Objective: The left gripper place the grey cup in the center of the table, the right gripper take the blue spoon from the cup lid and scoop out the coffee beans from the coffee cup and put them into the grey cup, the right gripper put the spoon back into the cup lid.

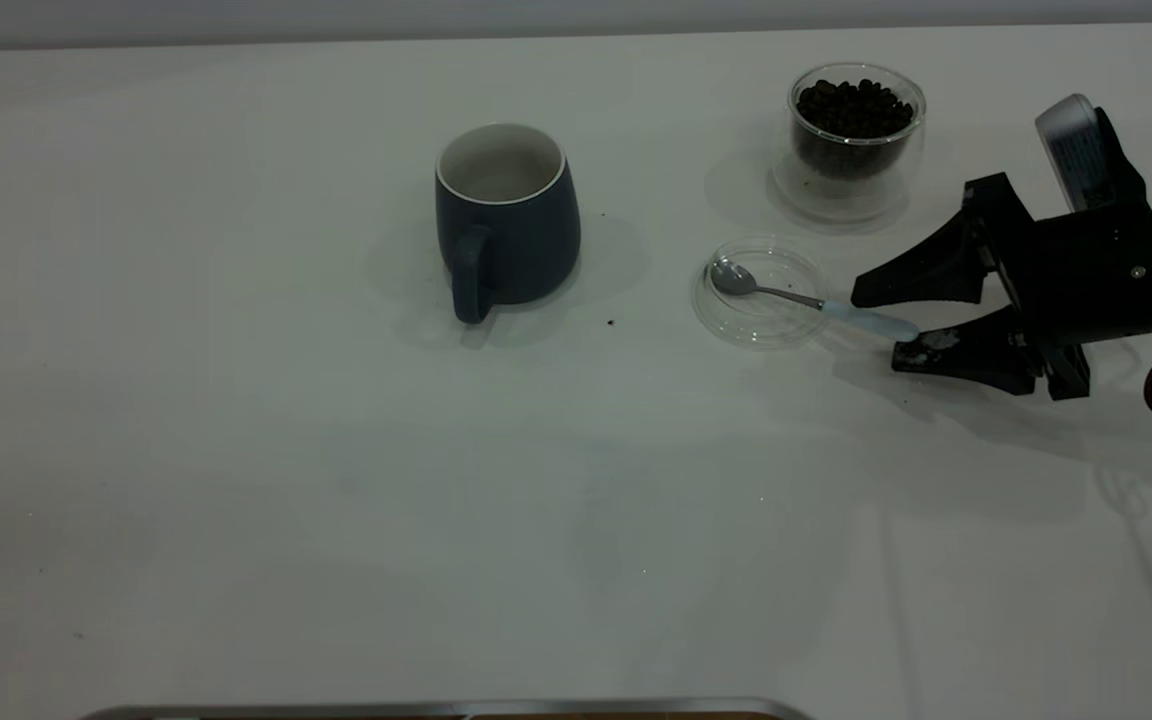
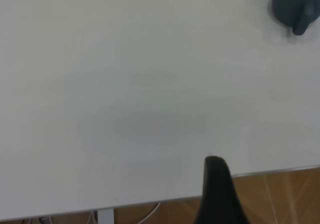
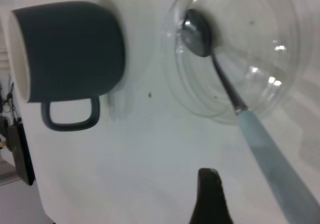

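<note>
My black right gripper [image 1: 881, 325] gapes empty astride the pale-blue-handled metal spoon [image 1: 816, 300]; I'd close squarely mid-handle.

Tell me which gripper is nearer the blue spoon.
Right. The right gripper is open around the blue spoon handle's tip; the left gripper sits far off at the table edge.

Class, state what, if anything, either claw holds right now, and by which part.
Nothing is held. The right claw is open around the blue spoon handle's tip, not closed on it.
</note>
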You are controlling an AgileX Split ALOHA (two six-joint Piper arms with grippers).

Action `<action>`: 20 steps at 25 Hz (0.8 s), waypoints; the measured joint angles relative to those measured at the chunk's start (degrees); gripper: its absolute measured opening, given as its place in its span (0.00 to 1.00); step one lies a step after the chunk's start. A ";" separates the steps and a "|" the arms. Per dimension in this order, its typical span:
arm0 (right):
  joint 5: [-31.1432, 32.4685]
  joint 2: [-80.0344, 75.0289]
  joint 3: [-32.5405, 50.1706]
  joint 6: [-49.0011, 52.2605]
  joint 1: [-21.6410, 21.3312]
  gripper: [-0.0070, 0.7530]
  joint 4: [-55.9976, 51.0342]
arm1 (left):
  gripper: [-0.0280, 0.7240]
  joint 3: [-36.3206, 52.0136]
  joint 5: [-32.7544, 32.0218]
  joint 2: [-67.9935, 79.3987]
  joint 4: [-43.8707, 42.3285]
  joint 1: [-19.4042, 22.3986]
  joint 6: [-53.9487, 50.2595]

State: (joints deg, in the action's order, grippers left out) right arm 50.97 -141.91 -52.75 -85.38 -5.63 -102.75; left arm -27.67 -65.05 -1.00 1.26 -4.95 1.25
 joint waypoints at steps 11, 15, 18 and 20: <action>-2.36 9.09 1.79 5.89 -8.58 0.79 7.22 | 0.79 0.00 0.00 0.00 0.00 0.00 -0.09; -4.72 18.85 4.93 14.54 -13.22 0.79 17.23 | 0.79 0.00 0.00 0.00 0.00 0.00 -0.09; -6.88 28.00 6.72 25.38 -13.19 0.79 27.26 | 0.79 0.00 0.00 0.00 0.00 0.00 -0.09; -7.96 35.12 7.65 33.52 -11.32 0.79 35.64 | 0.79 0.00 0.00 0.00 0.04 0.00 -0.09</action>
State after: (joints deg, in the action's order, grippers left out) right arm 43.02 -106.79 -45.10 -51.86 -16.94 -67.11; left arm -27.67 -65.05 -1.00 1.30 -4.95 1.16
